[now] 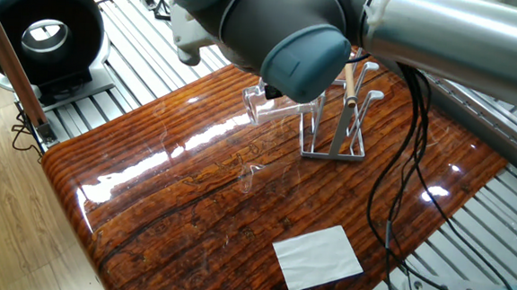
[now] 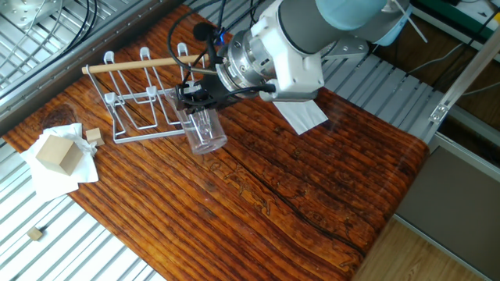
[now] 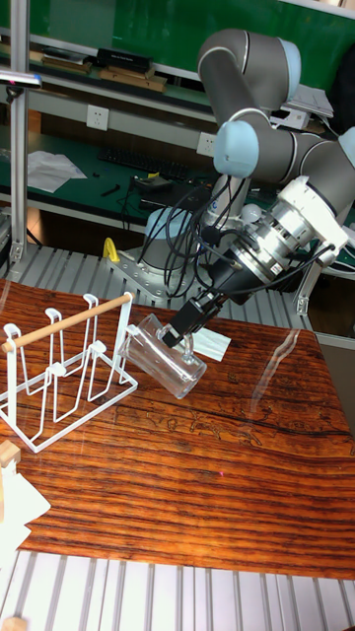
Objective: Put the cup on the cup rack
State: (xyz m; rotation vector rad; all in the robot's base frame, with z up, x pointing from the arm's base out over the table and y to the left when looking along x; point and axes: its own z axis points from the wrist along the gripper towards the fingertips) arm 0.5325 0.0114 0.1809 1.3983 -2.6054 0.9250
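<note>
The pincer [image 3: 179, 330] grips the glass cup [image 3: 163, 356] by its handle, holding it tilted above the worktop [image 3: 227, 473], its mouth towards the cup rack [image 3: 61, 372] just beside it, seemingly so the open end can slide onto an upright peg.

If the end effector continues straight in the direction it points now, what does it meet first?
Probably the rack. The end effector, holding the tilted cup, points down toward the rack's near end; depth is unclear, so it might reach the table first.
</note>
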